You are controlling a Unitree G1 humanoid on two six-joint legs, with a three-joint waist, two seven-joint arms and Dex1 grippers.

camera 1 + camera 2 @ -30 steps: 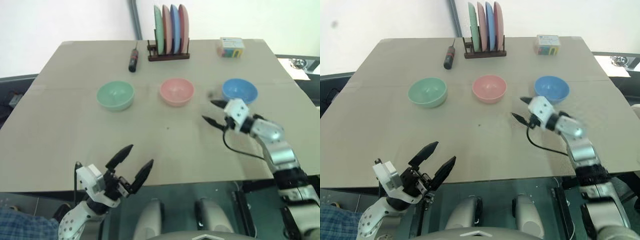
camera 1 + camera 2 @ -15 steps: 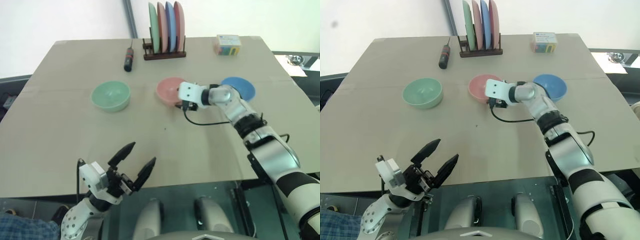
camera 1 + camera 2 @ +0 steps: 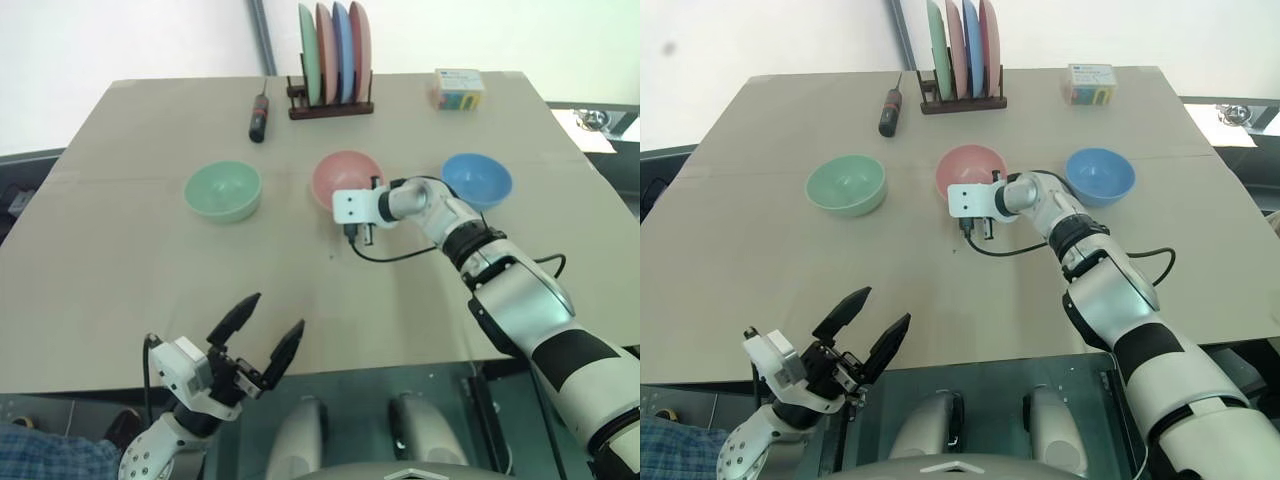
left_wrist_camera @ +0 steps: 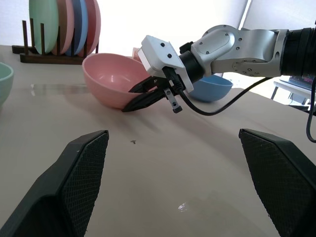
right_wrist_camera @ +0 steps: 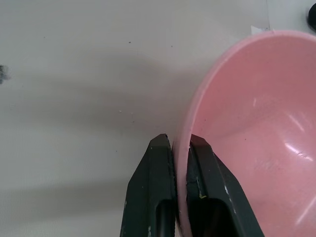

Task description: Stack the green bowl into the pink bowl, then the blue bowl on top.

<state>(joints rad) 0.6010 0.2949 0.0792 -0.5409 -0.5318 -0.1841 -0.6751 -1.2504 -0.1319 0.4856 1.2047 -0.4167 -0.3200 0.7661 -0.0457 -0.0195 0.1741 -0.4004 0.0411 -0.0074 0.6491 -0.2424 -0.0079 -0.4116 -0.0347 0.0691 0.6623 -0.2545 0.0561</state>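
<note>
- Pink plastic is now pinched between our right gripper's (image 5: pixel 180 148) fingers: a second ago that hand hung with its fingers spread near the blue bowl (image 3: pixel 477 180); it has since swung across and clamped the pink bowl's (image 3: pixel 347 178) near rim, one finger inside, one outside.
- The pink bowl looks tipped towards us, at the table's (image 3: pixel 130 260) middle.
- The green bowl (image 3: pixel 223 190) sits untouched to its left, the blue bowl to its right, each well apart.
- Our left gripper (image 3: pixel 255 335) stays near the table's front edge, fingers spread wide and empty.
- Nothing is stacked yet; we judge this grip steadies or repositions the base bowl.
</note>
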